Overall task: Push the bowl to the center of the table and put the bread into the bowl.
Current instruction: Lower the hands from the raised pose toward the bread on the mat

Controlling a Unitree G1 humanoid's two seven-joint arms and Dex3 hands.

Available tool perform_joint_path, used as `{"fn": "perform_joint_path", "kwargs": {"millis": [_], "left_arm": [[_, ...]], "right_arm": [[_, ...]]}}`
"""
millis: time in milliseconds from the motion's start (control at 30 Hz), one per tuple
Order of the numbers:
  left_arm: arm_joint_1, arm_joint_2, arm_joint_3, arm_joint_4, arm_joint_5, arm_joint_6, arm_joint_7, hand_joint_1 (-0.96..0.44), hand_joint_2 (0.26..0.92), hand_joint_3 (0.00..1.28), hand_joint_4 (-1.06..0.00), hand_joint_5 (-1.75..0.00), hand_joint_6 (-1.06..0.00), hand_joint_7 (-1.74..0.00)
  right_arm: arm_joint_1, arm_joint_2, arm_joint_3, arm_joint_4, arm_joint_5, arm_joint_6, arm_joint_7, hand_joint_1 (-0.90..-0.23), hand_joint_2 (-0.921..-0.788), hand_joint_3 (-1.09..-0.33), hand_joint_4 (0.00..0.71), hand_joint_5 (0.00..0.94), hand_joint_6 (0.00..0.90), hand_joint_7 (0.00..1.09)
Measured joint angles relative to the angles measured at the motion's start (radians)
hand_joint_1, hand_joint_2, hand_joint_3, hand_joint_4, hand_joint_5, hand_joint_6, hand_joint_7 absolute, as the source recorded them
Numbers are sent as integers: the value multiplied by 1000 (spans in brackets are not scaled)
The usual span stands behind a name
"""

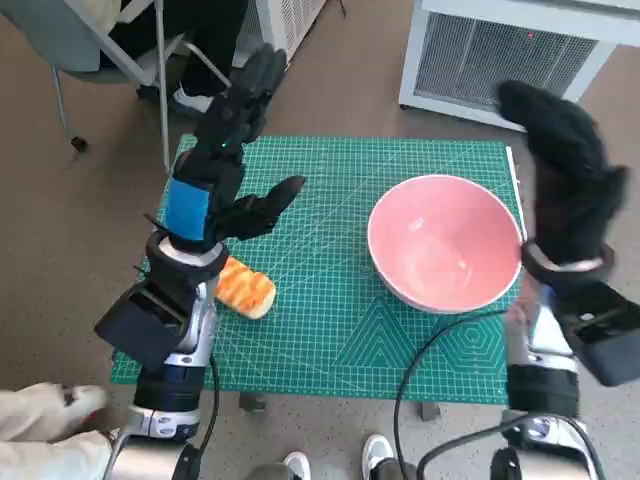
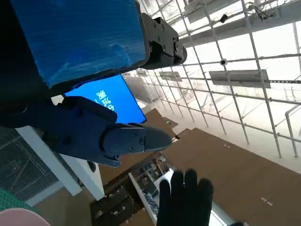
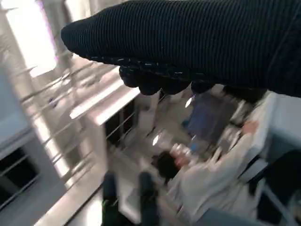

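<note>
Pink and glossy, the bowl [image 1: 445, 243] sits upright on the right part of the green cutting mat [image 1: 330, 330] that covers the worktop, its rim close to the mat's right edge and its hollow holding nothing. It is round and deep, with a smooth pale inside. The right hand [image 1: 565, 175], in its black knitted glove, is raised just beside the bowl's right rim, above it and not touching; its fingers lie straight and close together with nothing in them. Golden-orange, with a ridged crust and a paler end, the bread [image 1: 245, 289] lies on its side near the mat's left edge, well apart from the bowl. The left forearm [image 1: 170, 335] partly covers its left end in the head view. The left hand [image 1: 235, 150], black with blue tape on its back, is lifted above the mat beyond the bread, fingers stretched out and apart, thumb pointing toward the bowl, holding nothing. Behind the worktop stands a white unit with a grille [image 1: 500, 55], and a chair leg [image 1: 162, 90] shows at the upper left. A blurred person in pale clothing [image 3: 211, 183] appears in the right wrist view.
</note>
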Motion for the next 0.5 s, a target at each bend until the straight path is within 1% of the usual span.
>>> {"fn": "perform_joint_path", "kwargs": {"millis": [133,300,400,500], "left_arm": [[0,1,6,6,-10,0,-9,-478,921,300,-288,-6,-325,-48],[0,1,7,7,-22,0,-20,-474,921,297,-284,-3,-329,-48],[1,1,11,7,-24,0,-21,-473,921,297,-284,-2,-329,-47],[5,2,15,7,-25,-1,-21,-473,921,298,-284,-2,-330,-46]], "right_arm": [[14,-13,-32,24,10,-1,-12,-532,-921,-805,212,47,-1,569],[17,-31,-69,92,9,-25,-35,-517,-921,-827,207,49,-1,556],[17,-42,-92,163,5,-48,-53,-516,-921,-838,203,50,-1,545],[16,-52,-110,258,-7,-69,-75,-509,-921,-855,198,50,-1,522]]}}
